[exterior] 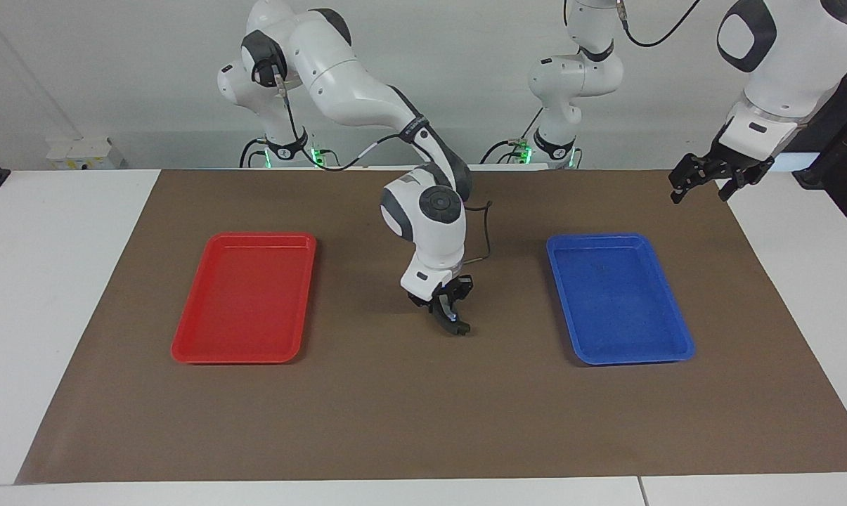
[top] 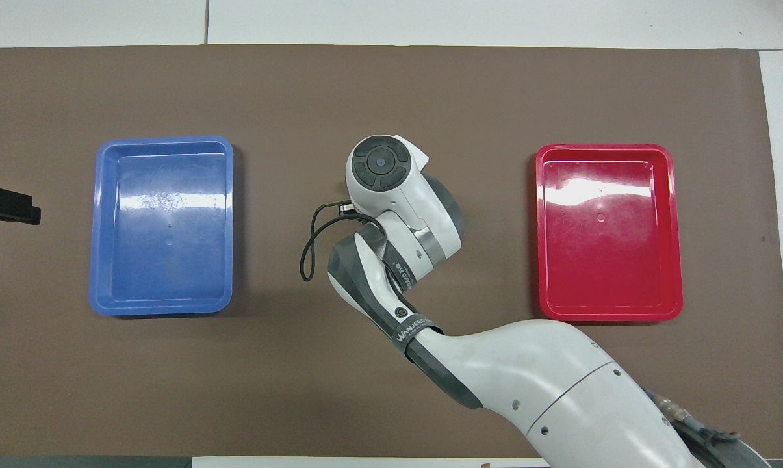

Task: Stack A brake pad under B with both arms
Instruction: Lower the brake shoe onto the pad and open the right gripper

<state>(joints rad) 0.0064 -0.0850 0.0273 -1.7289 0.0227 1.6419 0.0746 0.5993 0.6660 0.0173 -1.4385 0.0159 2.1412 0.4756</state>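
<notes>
My right gripper (exterior: 453, 323) hangs low over the middle of the brown mat, between the two trays. It is shut on a dark brake piece (exterior: 460, 329) that shows just under its fingertips. I cannot tell whether that piece is the A brake pad or B. The other of the two is hidden by this gripper in the facing view. In the overhead view the right arm's wrist (top: 381, 162) covers the gripper and both pieces. My left gripper (exterior: 701, 186) (top: 30, 213) is open, holds nothing, and is raised off the blue tray toward the left arm's end of the mat.
A red tray (exterior: 261, 237) (top: 602, 148) lies toward the right arm's end and a blue tray (exterior: 595, 237) (top: 164, 140) toward the left arm's end; nothing shows in either. A black cable (top: 310, 250) loops beside the right wrist.
</notes>
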